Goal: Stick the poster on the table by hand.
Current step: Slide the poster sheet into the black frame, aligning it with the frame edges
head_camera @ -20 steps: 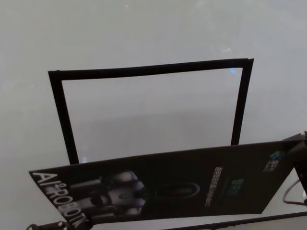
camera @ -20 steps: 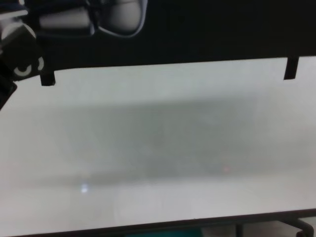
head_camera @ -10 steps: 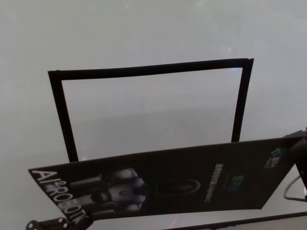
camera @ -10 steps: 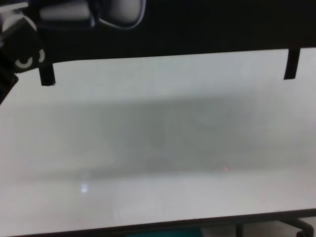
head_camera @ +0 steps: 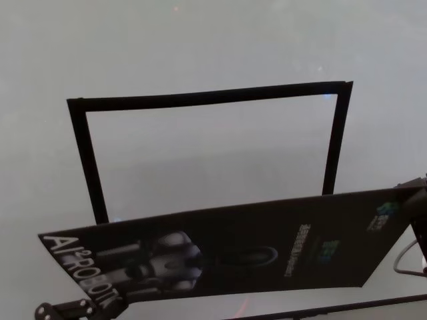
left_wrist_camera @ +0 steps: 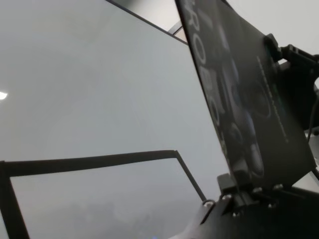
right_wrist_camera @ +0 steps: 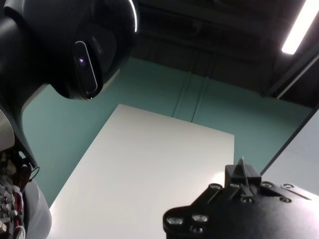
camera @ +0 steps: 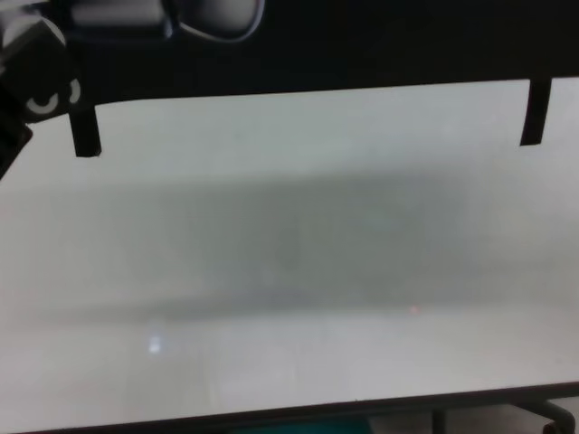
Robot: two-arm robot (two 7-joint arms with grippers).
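The poster (head_camera: 253, 257) hangs tilted above the surface (head_camera: 200, 40), near of the black tape outline (head_camera: 200, 99). The left tool (left_wrist_camera: 239, 191) pinches one short edge; the right tool (right_wrist_camera: 242, 186) pinches the opposite edge. Advised: lower evenly, align corners to the outline, keep sheet taut.

left gripper (left_wrist_camera: 238, 191) and right gripper (right_wrist_camera: 242, 185) both clamped, one low at each near side, arms apart
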